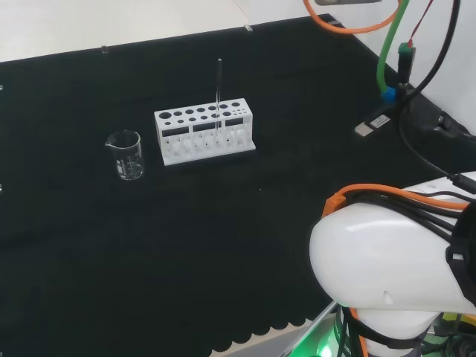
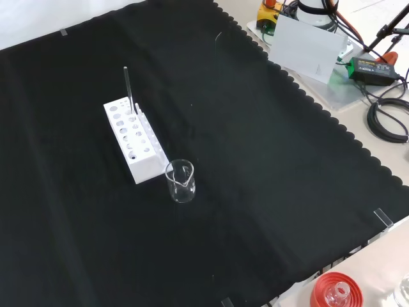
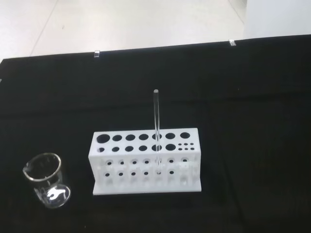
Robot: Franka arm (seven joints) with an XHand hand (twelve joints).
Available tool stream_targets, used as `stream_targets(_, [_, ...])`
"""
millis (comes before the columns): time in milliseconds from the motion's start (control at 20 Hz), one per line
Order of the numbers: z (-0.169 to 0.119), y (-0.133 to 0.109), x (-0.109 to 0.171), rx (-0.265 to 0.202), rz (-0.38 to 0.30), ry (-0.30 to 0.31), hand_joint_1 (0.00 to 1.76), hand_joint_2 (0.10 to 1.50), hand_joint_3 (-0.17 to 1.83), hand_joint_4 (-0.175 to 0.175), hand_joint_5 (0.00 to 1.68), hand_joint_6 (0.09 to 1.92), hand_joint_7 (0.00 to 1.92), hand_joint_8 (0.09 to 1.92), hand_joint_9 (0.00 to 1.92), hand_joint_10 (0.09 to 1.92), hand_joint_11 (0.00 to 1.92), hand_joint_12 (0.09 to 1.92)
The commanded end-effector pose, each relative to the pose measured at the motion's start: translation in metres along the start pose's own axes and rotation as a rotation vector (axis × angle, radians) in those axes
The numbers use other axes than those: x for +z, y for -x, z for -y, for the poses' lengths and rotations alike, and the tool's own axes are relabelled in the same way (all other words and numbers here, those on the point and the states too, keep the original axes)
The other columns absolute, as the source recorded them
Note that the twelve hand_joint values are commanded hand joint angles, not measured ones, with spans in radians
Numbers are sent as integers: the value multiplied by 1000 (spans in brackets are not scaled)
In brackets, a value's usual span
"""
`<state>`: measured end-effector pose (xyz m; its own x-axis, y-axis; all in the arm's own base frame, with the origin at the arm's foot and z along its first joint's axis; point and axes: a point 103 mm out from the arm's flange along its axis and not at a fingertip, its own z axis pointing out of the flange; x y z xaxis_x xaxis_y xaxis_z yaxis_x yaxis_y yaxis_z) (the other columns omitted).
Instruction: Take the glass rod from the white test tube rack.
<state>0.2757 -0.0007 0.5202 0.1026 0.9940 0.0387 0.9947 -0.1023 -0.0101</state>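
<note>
A white test tube rack (image 1: 204, 132) stands on the black cloth, left of centre in the head view. It also stands at the left of the front view (image 2: 133, 142) and close in the wrist view (image 3: 146, 162). A clear glass rod (image 1: 218, 85) (image 2: 128, 89) stands upright in one of the rack's holes, rising well above the rack (image 3: 157, 124). Nothing touches the rod or the rack.
A small clear glass beaker (image 1: 125, 154) stands beside one end of the rack (image 2: 180, 181) (image 3: 46, 179). The arm's white link (image 1: 387, 260) is at the right of the head view. A red ribbed stand (image 2: 333, 291) with glassware sits beyond the cloth's edge. Cables (image 1: 394, 67) lie off the cloth.
</note>
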Motion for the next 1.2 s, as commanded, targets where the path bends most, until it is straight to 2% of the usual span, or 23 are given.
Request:
stream_targets(50, [-33, -17, 6, -31, 20, -3, 187, 914, 139, 114, 0, 87, 29, 87, 0, 416, 0, 1234])
stream_targets(200, [-46, -24, 8, -38, 19, -12, 209, 907, 130, 104, 0, 87, 68, 87, 0, 550, 0, 1335])
stream_targets(350, [-58, -29, 13, -73, 25, -31, 218, 905, 127, 100, 0, 87, 86, 87, 0, 610, 0, 1381])
stream_targets(500, [-70, -31, 18, -72, 14, -41, 227, 903, 124, 95, 17, 87, 110, 87, 0, 691, 0, 1420])
stream_targets(550, [-74, -28, 20, -41, 23, -53, 231, 903, 123, 93, 25, 87, 117, 87, 0, 719, 0, 1433])
stream_targets(650, [-83, -29, 24, -38, 21, -64, 234, 903, 122, 89, 39, 87, 128, 101, 0, 761, 0, 1453])
stream_targets(900, [-103, -34, 35, -90, -4, -79, 239, 905, 120, 83, 59, 87, 131, 151, 0, 827, 0, 1481])
stream_targets(1200, [-125, -31, 54, -130, -17, -114, 254, 911, 118, 79, 83, 87, 17, 489, 0, 913, 0, 1511])
